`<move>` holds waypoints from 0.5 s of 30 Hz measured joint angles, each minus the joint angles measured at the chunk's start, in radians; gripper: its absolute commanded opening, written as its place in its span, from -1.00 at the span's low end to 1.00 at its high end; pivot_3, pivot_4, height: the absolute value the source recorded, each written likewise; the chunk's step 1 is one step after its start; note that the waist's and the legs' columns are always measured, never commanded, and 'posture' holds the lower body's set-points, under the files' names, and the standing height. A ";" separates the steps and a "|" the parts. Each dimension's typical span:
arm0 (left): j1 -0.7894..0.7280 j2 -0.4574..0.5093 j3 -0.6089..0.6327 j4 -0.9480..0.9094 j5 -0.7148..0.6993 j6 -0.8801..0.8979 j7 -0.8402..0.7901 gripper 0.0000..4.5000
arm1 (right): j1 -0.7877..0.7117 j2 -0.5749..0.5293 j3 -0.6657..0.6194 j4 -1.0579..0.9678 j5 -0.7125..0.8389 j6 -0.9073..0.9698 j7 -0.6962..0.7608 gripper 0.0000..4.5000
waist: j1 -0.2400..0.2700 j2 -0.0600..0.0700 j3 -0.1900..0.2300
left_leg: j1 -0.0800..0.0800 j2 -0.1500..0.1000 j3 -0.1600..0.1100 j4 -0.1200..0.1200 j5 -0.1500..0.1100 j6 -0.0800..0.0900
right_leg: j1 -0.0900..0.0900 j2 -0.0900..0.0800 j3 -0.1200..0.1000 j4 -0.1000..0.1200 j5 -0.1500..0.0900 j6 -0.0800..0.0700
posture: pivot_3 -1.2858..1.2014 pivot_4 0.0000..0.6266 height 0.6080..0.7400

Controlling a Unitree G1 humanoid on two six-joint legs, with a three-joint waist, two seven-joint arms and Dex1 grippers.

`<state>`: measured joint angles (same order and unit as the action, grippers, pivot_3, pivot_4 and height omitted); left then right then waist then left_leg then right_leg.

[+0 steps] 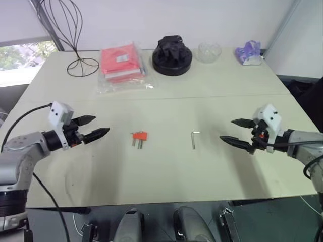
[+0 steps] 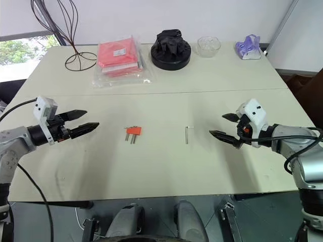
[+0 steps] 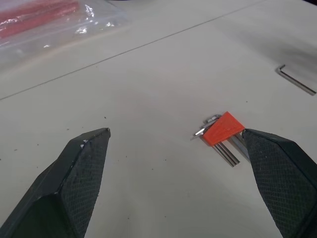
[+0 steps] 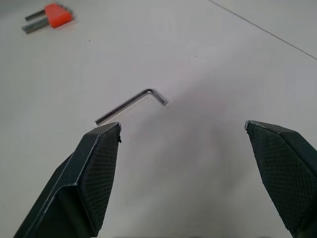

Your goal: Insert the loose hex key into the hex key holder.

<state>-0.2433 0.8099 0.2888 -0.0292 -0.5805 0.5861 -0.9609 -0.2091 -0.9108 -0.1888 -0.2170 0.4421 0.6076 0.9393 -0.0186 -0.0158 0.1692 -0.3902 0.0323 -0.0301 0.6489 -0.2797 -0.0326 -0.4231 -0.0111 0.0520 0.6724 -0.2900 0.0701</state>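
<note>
The loose hex key (image 1: 194, 139) lies flat on the pale table, a thin silver L with its short bend at the far end; it also shows in the right wrist view (image 4: 130, 105). The hex key holder (image 1: 139, 136) is a small orange block with short grey keys pointing toward the near edge, left of the loose key (image 3: 224, 128). My left gripper (image 1: 92, 128) hovers open to the left of the holder. My right gripper (image 1: 237, 132) hovers open to the right of the loose key. Nothing is between either pair of fingers.
At the back of the table (image 1: 166, 176) are a red packet in clear plastic (image 1: 121, 63), a black round object (image 1: 172, 55), a clear glass bowl (image 1: 209, 51), a purple-white item (image 1: 249, 52) and a black wire stand (image 1: 75, 40).
</note>
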 measured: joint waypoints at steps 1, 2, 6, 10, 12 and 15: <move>-0.002 0.000 0.000 0.007 0.000 0.000 -0.001 0.98 | -0.001 0.000 0.005 0.000 -0.006 -0.006 0.000 0.86 | 0.000 0.000 0.000 | 0.000 0.000 0.000 0.000 0.000 0.000 | 0.000 0.000 0.000 0.000 0.000 0.000 | 0.03 -0.52 1.00; -0.007 0.000 -0.001 0.021 0.006 -0.004 0.003 0.98 | -0.001 0.001 0.010 0.004 -0.009 -0.011 -0.004 0.86 | 0.001 0.000 0.000 | 0.000 0.000 0.000 0.000 0.000 0.000 | 0.000 0.000 0.000 0.000 0.000 0.000 | 0.03 -0.52 1.00; -0.026 -0.006 -0.002 0.049 0.035 -0.018 0.030 0.98 | 0.001 0.025 0.021 0.003 -0.018 -0.017 -0.027 0.86 | 0.002 0.000 0.000 | 0.000 0.000 0.000 0.000 0.000 0.000 | 0.000 0.000 0.000 0.000 0.000 0.000 | 0.03 -0.52 1.00; -0.016 -0.007 0.000 0.041 0.034 -0.022 0.031 0.98 | 0.019 0.041 0.026 -0.014 -0.024 -0.015 -0.049 0.86 | 0.002 0.000 0.000 | 0.000 0.000 0.000 0.000 0.000 0.000 | 0.000 0.000 0.000 0.000 0.000 0.000 | 0.03 -0.52 1.00; 0.004 -0.010 0.000 0.028 0.032 -0.022 0.034 0.98 | 0.027 0.047 0.026 -0.020 -0.025 -0.015 -0.054 0.86 | 0.001 0.000 0.000 | 0.000 0.000 0.000 0.000 0.000 0.000 | 0.000 0.000 0.000 0.000 0.000 0.000 | 0.03 -0.52 1.00; 0.004 -0.027 0.003 0.029 0.032 -0.022 0.060 0.98 | 0.021 0.065 0.040 -0.018 -0.029 -0.015 -0.062 0.86 | 0.002 0.000 0.000 | 0.000 0.000 0.000 0.000 0.000 0.000 | 0.000 0.000 0.000 0.000 0.000 0.000 | 0.03 -0.52 1.00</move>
<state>-0.2394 0.7827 0.2916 0.0000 -0.5484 0.5639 -0.9006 -0.1878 -0.8458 -0.1492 -0.2348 0.4135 0.5926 0.8771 -0.0161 -0.0159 0.1692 -0.3905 0.0324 -0.0304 0.6493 -0.2797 -0.0326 -0.4231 -0.0115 0.0520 0.6725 -0.2899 0.0702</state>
